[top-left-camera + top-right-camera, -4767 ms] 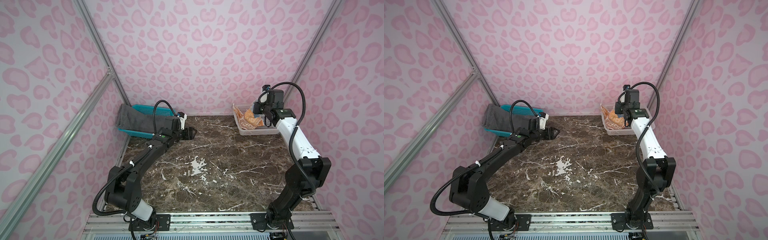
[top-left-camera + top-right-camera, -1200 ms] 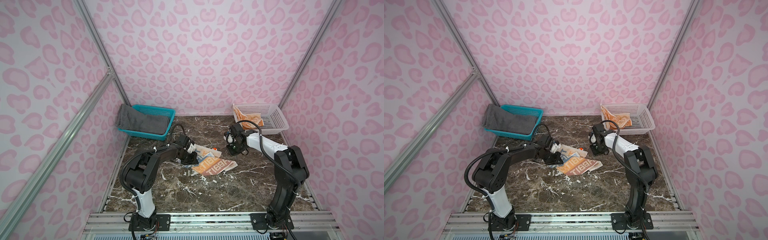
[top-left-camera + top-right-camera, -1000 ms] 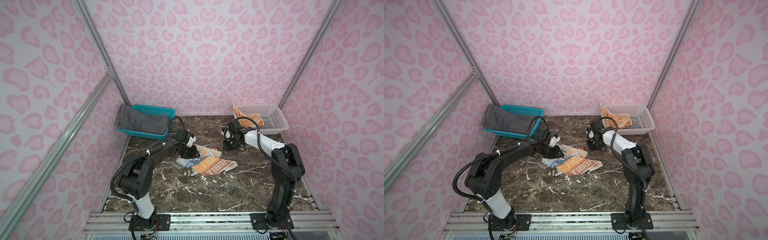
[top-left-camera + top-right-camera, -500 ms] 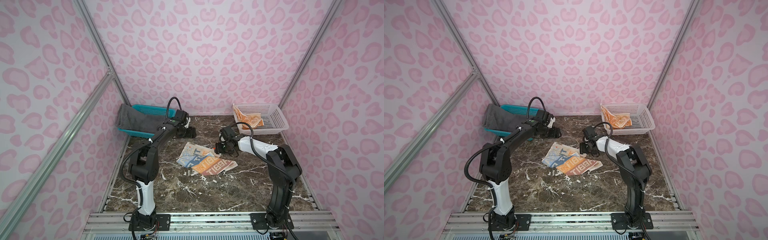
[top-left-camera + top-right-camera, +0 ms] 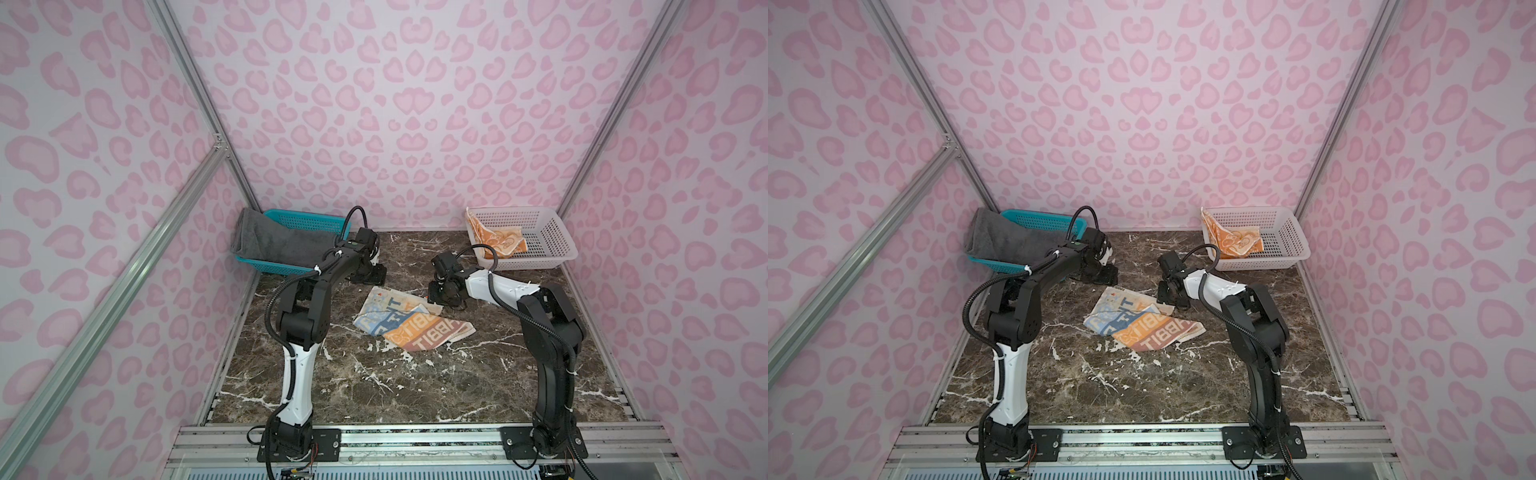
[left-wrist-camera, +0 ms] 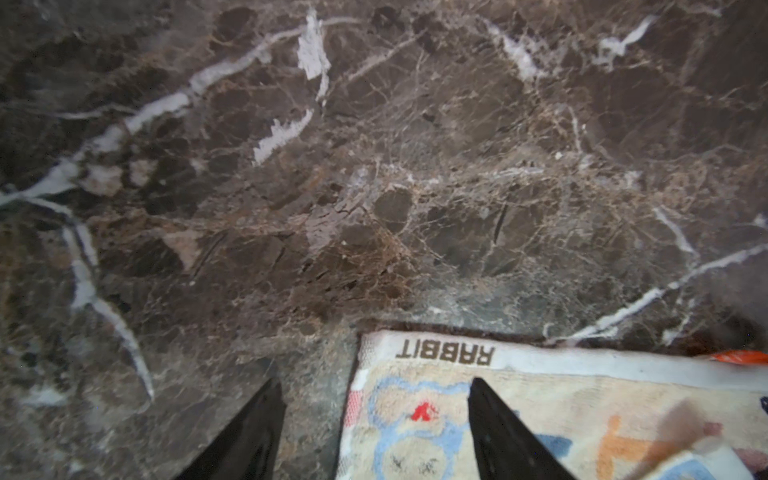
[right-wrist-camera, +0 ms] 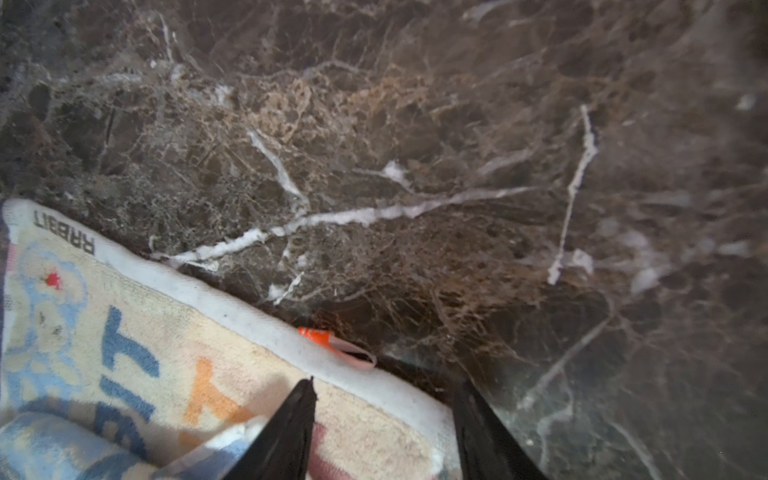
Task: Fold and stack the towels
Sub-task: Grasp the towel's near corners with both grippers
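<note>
With 12 o'clock set toward the back wall in both top views, the lettered towel is lying loosely crumpled at the middle of the bench, with its long axis running from 10 o'clock to 4 o'clock. The left fingers are standing spread and empty at the 10 o'clock corner, one over cloth and one over bare bench, so the towel is lying at 5 o'clock from them. The right fingers are likewise standing spread and empty, straddling the white hem, with the towel at 8 o'clock. This arm is judged slightly nearer. The grey towel is resting in the teal basket and the orange towel in the white basket.
</note>
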`<state>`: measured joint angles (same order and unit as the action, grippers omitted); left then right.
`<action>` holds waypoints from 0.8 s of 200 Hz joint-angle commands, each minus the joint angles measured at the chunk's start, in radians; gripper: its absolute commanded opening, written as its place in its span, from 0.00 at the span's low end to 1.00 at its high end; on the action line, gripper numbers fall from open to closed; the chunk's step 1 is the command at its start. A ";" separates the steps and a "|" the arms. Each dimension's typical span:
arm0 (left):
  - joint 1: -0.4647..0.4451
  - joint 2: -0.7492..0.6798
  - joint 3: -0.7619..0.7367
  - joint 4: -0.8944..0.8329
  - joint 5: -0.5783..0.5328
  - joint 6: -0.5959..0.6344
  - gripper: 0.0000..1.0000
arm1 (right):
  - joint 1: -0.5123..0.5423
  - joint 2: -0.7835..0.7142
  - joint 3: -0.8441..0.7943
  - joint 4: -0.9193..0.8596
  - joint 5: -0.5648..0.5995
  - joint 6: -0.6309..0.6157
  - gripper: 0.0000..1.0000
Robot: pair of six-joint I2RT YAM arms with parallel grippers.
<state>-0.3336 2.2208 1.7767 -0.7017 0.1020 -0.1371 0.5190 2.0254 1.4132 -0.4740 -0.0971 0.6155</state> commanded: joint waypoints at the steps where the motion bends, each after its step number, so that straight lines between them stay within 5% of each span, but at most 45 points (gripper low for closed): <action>1: 0.002 0.030 0.016 -0.015 0.006 0.010 0.70 | 0.004 0.019 0.010 -0.051 0.027 0.025 0.55; 57: 0.002 0.082 0.013 -0.017 0.002 0.010 0.66 | 0.009 0.043 0.029 -0.091 0.058 0.020 0.63; 103: 0.001 0.106 -0.011 -0.027 -0.023 0.006 0.51 | 0.019 0.097 0.108 -0.142 0.052 -0.009 0.52; 160: 0.002 0.066 -0.085 -0.023 -0.019 0.006 0.46 | 0.032 0.073 0.091 -0.231 0.110 -0.031 0.58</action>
<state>-0.3321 2.2707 1.7306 -0.5804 0.0605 -0.1287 0.5533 2.1098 1.5280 -0.6067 -0.0193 0.5884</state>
